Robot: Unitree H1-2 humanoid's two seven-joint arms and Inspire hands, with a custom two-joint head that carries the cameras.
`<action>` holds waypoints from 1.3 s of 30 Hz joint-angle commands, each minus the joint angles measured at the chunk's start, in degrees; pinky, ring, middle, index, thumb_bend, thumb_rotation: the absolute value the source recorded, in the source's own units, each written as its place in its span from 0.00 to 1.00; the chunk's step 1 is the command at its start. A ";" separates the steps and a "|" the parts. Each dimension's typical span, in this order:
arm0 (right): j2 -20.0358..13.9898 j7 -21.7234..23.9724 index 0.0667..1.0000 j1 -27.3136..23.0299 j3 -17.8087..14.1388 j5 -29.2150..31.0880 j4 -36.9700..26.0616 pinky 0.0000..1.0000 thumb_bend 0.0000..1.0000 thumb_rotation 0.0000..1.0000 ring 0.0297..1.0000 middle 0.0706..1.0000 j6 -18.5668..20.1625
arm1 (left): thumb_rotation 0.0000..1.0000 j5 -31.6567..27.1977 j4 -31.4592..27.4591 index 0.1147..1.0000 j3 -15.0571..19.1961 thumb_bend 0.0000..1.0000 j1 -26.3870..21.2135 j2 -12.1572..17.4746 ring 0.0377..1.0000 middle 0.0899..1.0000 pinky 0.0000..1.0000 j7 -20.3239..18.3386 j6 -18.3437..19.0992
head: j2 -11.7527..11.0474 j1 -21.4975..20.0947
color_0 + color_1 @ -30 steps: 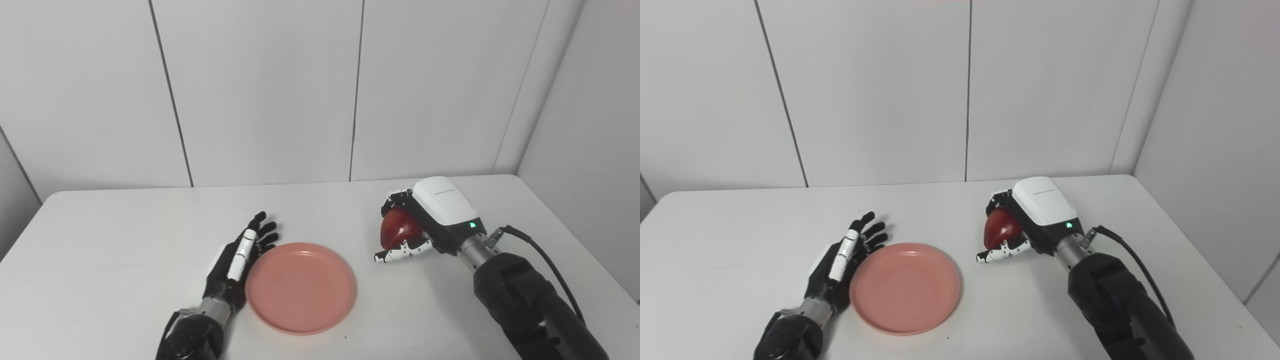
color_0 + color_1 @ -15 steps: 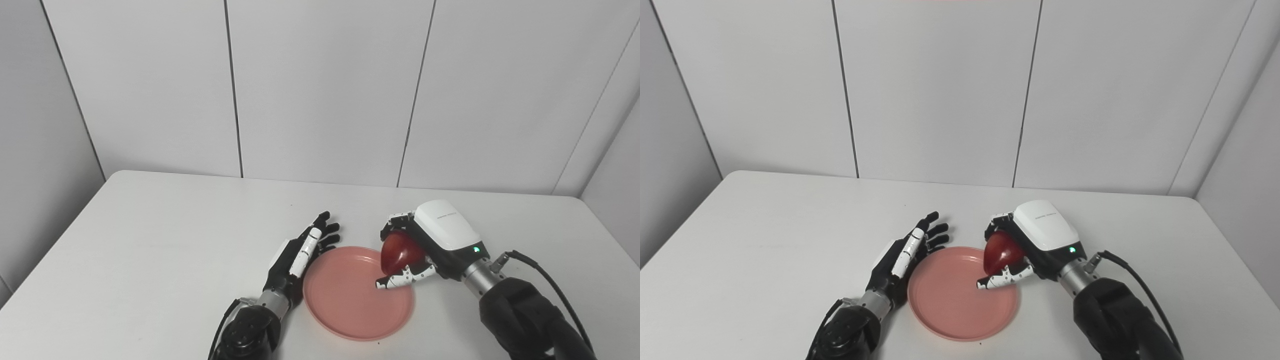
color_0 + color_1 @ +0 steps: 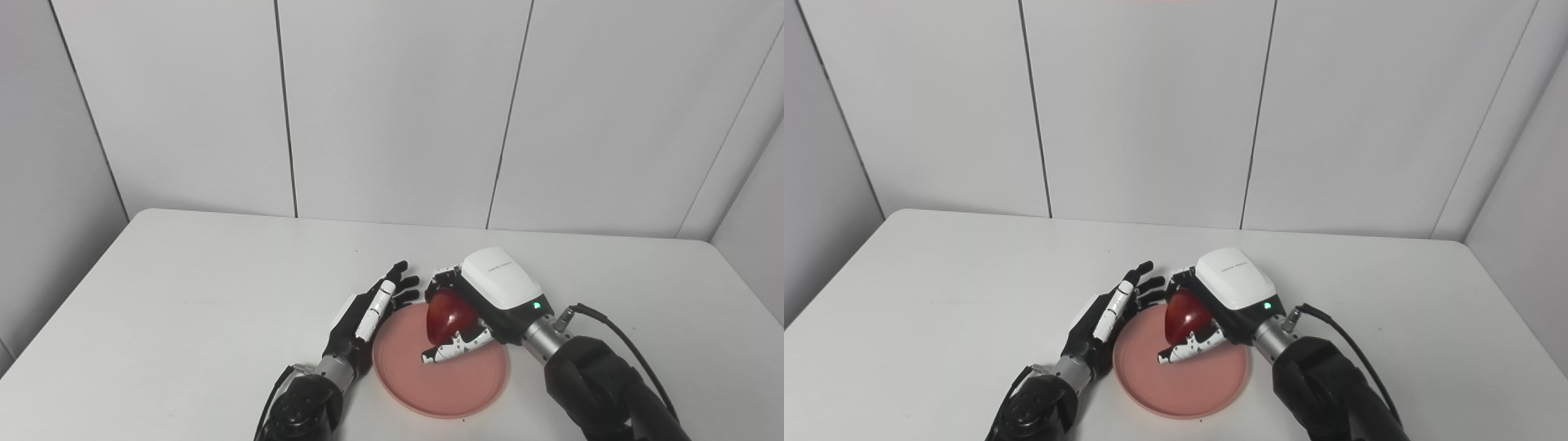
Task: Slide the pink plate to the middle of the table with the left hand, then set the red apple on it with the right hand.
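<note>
Right hand (image 3: 474, 312) grips the red apple (image 3: 447, 311) over the pink plate (image 3: 465, 383), lower centre of frame. Left hand (image 3: 367, 312) lies open, touching the plate's left rim. Advice: lower until the apple seats, then release. Count: one apple, one plate on the surface (image 3: 184, 294)

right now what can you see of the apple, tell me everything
The apple is deep red and glossy, with a small highlight on its skin. Only its left face shows; the rest is hidden inside the right hand, which is closed on it, fingers curled over the far side and another under the near side. It sits over the back half of the pink plate. Whether it touches the plate cannot be told. The open left hand lies beside the plate's left rim, apart from the apple.
</note>
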 commanded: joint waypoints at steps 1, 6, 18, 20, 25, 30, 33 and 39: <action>0.49 -1.52 0.44 -2.27 -0.42 0.23 -0.64 0.23 0.50 0.16 0.28 0.33 -1.93 | 0.92 0.78 0.46 0.91 -0.42 0.69 0.73 0.26 0.86 0.87 0.87 0.06 2.78 | 0.00 0.07; 1.18 -1.64 0.45 -1.61 0.39 0.14 -0.10 0.25 0.50 0.16 0.31 0.36 -2.22 | 0.94 0.70 0.83 0.92 -0.67 0.68 0.52 0.32 0.86 0.88 0.88 -0.47 2.34 | -0.13 0.06; 1.24 -1.95 0.46 -1.87 2.33 -0.40 4.75 0.28 0.50 0.15 0.34 0.41 -3.03 | 0.93 0.16 0.25 0.92 -0.44 0.70 0.46 0.34 0.87 0.89 0.90 -0.65 2.60 | 0.14 -0.51; 1.05 -2.54 0.45 -1.99 2.81 -0.70 6.28 0.27 0.50 0.15 0.33 0.40 -3.60 | 0.93 0.11 0.02 0.91 -0.38 0.70 0.55 0.51 0.87 0.87 0.92 -0.73 2.74 | 0.21 -0.77; 0.90 -3.89 0.45 -2.08 3.41 -1.14 8.84 0.29 0.50 0.15 0.35 0.41 -4.62 | 0.93 0.11 -0.19 0.91 -0.19 0.71 0.67 0.81 0.87 0.87 0.93 -0.86 3.11 | 0.23 -1.34; 0.15 -3.83 0.46 -2.18 4.44 -2.94 9.18 0.29 0.50 0.16 0.36 0.43 -4.15 | 0.93 0.19 0.00 0.91 -0.17 0.70 0.66 0.79 0.88 0.87 0.90 -0.86 3.11 | 0.18 -1.47; -0.28 -4.16 0.46 -2.22 4.75 -3.43 8.92 0.29 0.50 0.16 0.35 0.43 -4.42 | 0.93 0.19 0.01 0.91 -0.24 0.69 0.66 0.79 0.87 0.87 0.91 -1.01 2.99 | 0.18 -1.52; -0.91 -5.09 0.45 -2.62 4.97 -3.50 8.90 0.31 0.50 0.17 0.38 0.44 -5.49 | 0.93 0.23 0.00 0.92 -0.27 0.69 0.52 0.64 0.88 0.87 0.91 -0.96 3.29 | 0.08 -1.65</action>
